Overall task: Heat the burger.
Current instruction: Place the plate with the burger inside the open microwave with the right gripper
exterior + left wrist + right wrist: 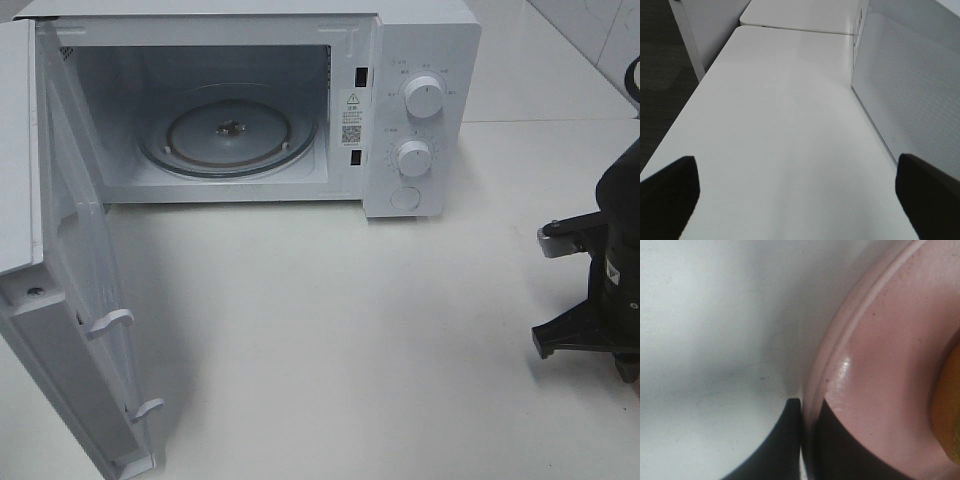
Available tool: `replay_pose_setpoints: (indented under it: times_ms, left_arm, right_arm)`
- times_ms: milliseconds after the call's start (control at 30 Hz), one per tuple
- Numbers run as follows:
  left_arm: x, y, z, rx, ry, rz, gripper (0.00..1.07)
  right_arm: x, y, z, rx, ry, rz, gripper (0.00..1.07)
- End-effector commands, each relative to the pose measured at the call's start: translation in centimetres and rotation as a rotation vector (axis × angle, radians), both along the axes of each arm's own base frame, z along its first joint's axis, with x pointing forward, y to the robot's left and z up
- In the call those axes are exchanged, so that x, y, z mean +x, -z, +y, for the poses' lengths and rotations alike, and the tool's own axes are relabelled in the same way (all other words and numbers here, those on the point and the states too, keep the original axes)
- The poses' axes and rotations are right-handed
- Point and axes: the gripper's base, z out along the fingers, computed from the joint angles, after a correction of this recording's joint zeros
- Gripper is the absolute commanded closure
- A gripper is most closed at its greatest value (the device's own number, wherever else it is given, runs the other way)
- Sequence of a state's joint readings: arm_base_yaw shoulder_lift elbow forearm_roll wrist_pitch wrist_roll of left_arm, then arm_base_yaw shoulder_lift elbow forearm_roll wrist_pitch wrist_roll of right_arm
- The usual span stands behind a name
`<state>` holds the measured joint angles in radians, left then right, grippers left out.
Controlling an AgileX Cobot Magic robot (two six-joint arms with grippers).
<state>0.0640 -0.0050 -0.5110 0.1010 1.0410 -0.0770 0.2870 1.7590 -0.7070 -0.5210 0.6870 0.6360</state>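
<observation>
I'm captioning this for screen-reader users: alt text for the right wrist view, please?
Close-up: the right end effector pinches the raised rim of a pink plate between two dark fingers, with a white table beneath. A golden-orange sliver, probably the burger, shows at the frame's edge.

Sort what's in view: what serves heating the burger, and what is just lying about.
For the job: burger (only its edge shows); pink plate; right gripper, shut on the plate's rim; open microwave; its glass turntable.
Just about: left gripper, open over the table; neighbouring table.
</observation>
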Motion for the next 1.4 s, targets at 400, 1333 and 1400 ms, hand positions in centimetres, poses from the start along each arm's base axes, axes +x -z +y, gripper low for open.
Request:
replay_pose_setpoints:
  times_ms: [400, 1333, 1400]
  left_arm:
    - [-0.2, 0.1, 0.0, 0.001, -0.002, -0.016, 0.07]
    - [-0.2, 0.1, 0.0, 0.001, -0.002, -0.016, 0.07]
    - [-0.2, 0.1, 0.0, 0.001, -0.002, -0.016, 0.07]
  right_arm:
    - [-1.8, -2.6, 1.2, -0.178, -0.087, -0.03, 1.07]
    - [-6.9, -5.2, 5.3, -0.21, -0.348, -0.073, 1.07]
    - [-7.1, -5.3, 5.5, -0.212, -0.358, -0.075, 1.07]
